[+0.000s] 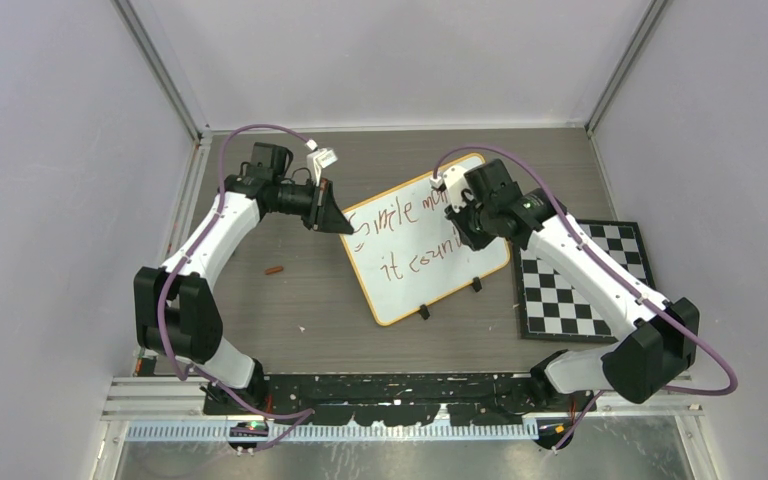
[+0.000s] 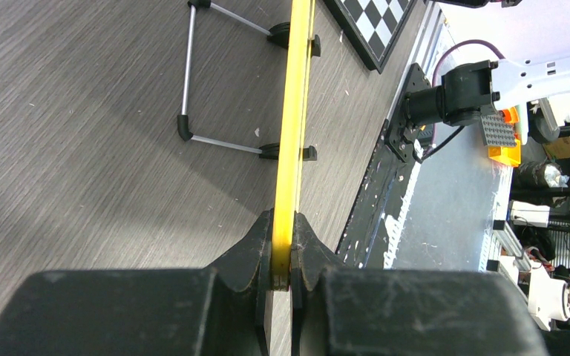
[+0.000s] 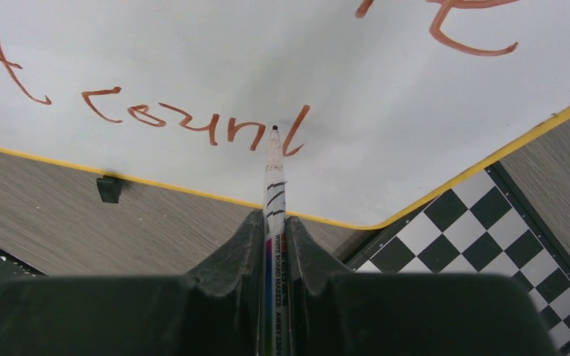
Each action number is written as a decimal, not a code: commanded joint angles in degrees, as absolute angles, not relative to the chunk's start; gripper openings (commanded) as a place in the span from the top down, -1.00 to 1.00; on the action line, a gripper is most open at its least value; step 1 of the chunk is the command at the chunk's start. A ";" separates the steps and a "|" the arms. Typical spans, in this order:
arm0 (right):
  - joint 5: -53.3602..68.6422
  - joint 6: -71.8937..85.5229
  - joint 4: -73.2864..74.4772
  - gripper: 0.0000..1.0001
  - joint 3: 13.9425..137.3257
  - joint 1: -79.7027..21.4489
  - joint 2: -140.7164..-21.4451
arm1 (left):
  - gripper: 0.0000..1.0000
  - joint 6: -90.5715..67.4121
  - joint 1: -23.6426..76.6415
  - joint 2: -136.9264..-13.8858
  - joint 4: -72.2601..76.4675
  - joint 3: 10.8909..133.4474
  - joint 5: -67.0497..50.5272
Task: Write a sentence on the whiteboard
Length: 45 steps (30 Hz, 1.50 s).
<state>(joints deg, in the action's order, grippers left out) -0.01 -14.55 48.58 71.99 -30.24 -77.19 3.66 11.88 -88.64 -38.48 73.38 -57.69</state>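
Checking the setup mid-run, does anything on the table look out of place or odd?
A small red-brown piece, maybe a marker cap, lies loose on the table left of the whiteboard. The board sits at an angle to the table edges, but the left gripper clamps its rim, so that looks deliberate.

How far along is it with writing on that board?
Nearly done, it seems. The whiteboard already shows a top line starting "Smile" and "it coun" below. The right fingers hold the marker, its tip at an uncrossed "t" stroke; the left fingers clamp the board's yellow rim. Probably left: finishing that "t".
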 commanded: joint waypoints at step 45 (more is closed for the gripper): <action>-7.93 -14.71 43.52 0.99 66.19 -28.38 -75.71 | 1.00 4.75 11.69 -88.63 -37.78 74.20 -54.76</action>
